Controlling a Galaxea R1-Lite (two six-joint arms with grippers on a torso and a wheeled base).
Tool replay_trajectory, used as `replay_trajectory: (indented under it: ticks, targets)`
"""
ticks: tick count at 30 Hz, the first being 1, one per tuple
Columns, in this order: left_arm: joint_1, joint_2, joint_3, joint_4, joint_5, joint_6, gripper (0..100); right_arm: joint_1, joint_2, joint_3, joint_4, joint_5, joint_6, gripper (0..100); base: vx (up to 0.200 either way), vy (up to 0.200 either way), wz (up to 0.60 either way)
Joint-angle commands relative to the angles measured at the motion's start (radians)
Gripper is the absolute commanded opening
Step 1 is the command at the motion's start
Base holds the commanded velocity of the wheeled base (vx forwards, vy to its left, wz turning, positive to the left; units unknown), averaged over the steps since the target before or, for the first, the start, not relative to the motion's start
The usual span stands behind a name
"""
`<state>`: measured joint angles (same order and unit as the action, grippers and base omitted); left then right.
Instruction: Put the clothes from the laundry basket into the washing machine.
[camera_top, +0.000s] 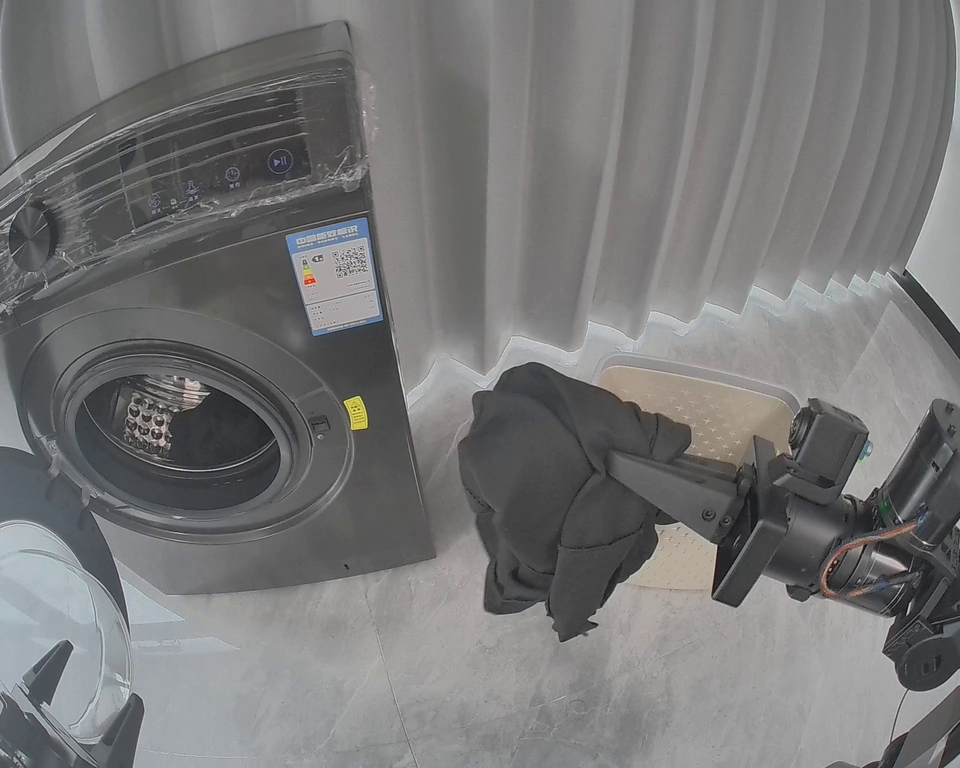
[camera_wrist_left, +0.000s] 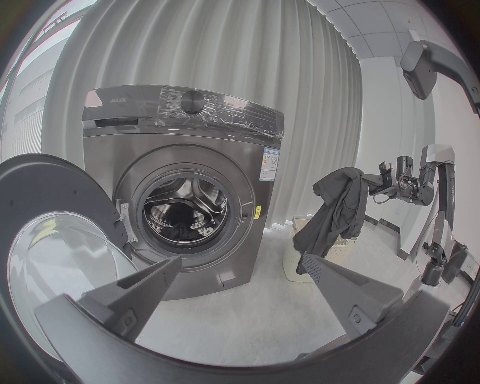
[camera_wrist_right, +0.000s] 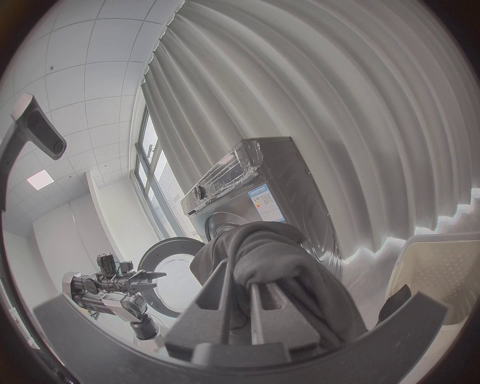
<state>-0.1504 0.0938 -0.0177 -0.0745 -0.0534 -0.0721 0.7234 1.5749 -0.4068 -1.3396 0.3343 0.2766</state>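
right gripper (camera_top: 622, 462): clamped on the black garment (camera_top: 540, 480), which hangs in the air to the right of the washing machine (camera_top: 230, 300), just by the laundry basket (camera_top: 735, 400)
left gripper (camera_wrist_left: 241, 260): fingers spread, empty, out front of the washing machine near its open door (camera_wrist_left: 55, 235)
risk: I reckon that dangly tail could snag the drum rim or flop outside if it goes in low

Right arm: extended inward from the robot's right, forearm roughly level, wrist in line with it. Right gripper (camera_top: 628, 463): fingers clamped together on a dark garment (camera_top: 540, 480), which hangs clear of the floor. Left arm: held low at the robot's left. Left gripper (camera_wrist_left: 240, 262): fingers spread wide apart.
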Motion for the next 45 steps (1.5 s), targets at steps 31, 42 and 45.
replay_trajectory:
  ticks: [31,42,45]
  targets:
    - [0.000,0.000,0.018,-0.001,0.000,-0.002,100,0.001,0.040,0.020,-0.001,-0.034,-0.048,0,0.000,0.000,0.17]
    - [0.000,0.000,0.018,-0.001,0.000,-0.003,100,0.004,0.039,0.040,-0.001,-0.032,-0.053,0,0.000,0.000,0.00]
    - [0.000,0.000,0.018,-0.001,0.000,-0.003,100,0.002,0.039,0.037,-0.001,-0.032,-0.054,0,0.000,0.000,0.20]
